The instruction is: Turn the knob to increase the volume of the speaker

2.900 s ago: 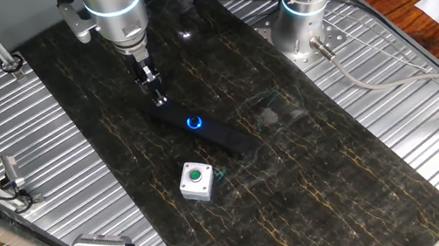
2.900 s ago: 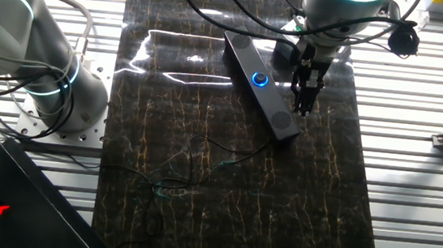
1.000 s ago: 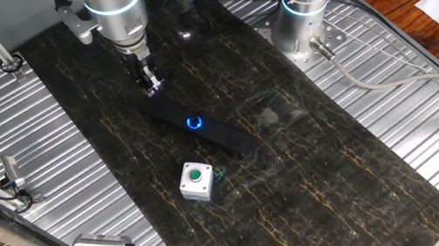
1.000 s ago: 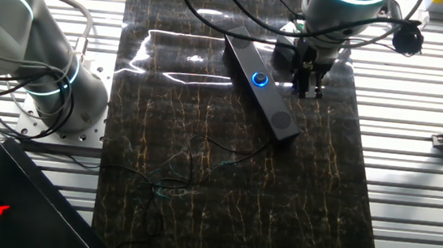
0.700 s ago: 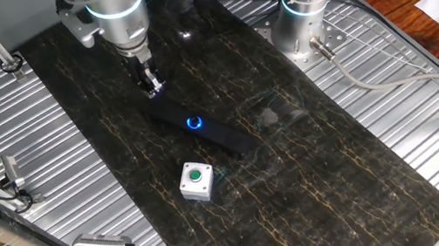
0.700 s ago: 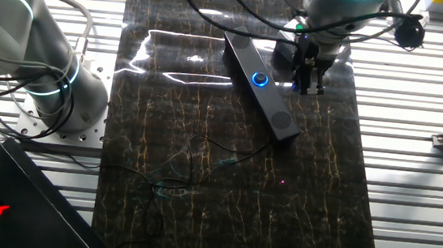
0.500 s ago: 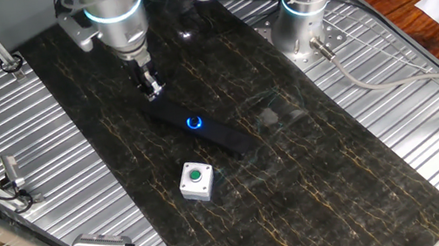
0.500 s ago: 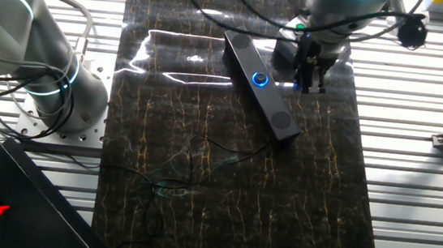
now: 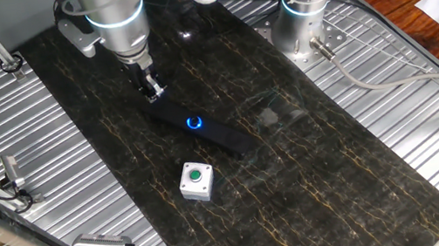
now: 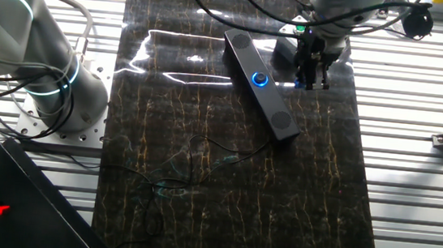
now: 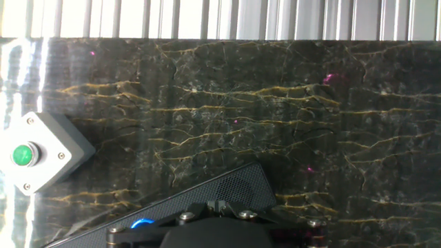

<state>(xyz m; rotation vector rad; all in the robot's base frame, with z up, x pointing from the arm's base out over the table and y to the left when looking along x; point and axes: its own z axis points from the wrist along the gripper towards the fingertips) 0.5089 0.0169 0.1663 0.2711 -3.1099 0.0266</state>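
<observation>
The knob (image 9: 194,123) sits in the middle of the speaker (image 9: 200,127), ringed by a blue glow, and nothing is touching it. In one fixed view it lies below and to the right of the fingers (image 9: 153,90), a short way along the bar from them. In the other fixed view the knob (image 10: 260,80) is just to the left of the fingers (image 10: 309,82), with a strip of dark counter between them. In the hand view only a sliver of the blue ring (image 11: 142,224) shows at the bottom edge, next to the hand's own black housing.

The speaker (image 10: 261,83) lies flat and slantwise on the counter (image 9: 317,178), a dark surface veined with gold. The fingers hang point-down near one end of the bar, above it and beside it, not on it. They hold nothing. The tips look close together in both fixed views, but they are small and dark against the dark surface, so I cannot tell how wide the gap is. The hand view does not show the tips at all.

Further out, a small grey box (image 9: 196,182) with a green button sits on the counter just beyond the side of the speaker that faces the fingers. In the hand view the box (image 11: 36,161) is at the far left, apart from the speaker's mesh end (image 11: 234,189).
</observation>
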